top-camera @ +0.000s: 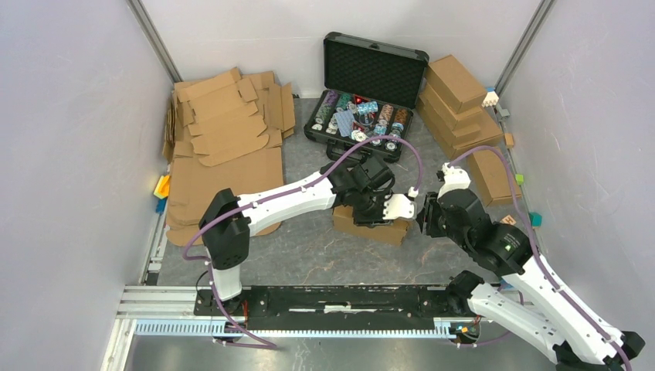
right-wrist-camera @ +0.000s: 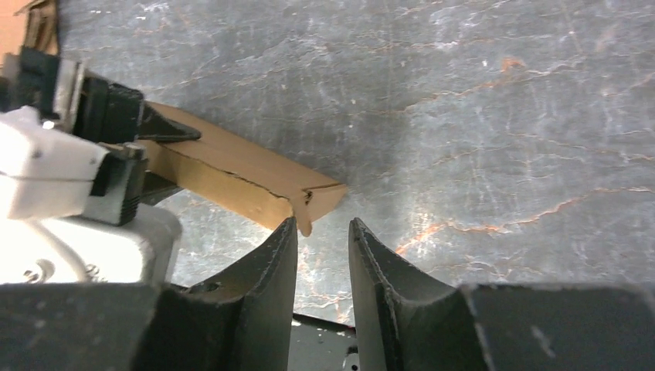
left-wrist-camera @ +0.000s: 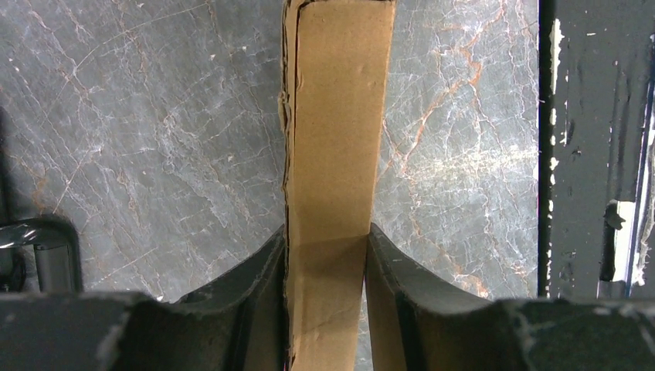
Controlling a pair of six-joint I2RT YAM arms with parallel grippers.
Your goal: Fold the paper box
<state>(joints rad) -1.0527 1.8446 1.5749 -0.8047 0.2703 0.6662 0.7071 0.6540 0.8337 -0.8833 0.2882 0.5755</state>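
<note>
While the left gripper [left-wrist-camera: 326, 232] clamps the paper box [top-camera: 371, 226] at mid-table, the right gripper [right-wrist-camera: 323, 226] sits at the box's right end.

Pale walls [top-camera: 69, 154] close in the grey marble table [top-camera: 309, 255] on the left, right and back. Bare tabletop lies between the box and the black rail [top-camera: 332, 297] at the near edge. At the back, an open black case [top-camera: 376, 66] holds rows of poker chips [top-camera: 363, 116]. Flat cardboard blanks [top-camera: 224, 139] are piled at back left and finished brown boxes [top-camera: 459, 108] stacked at back right. The left fingers [left-wrist-camera: 255, 294] press on opposite faces of the cardboard. The right jaws stand partly apart with nothing between them, one fingertip just beside the box's corner.
</note>
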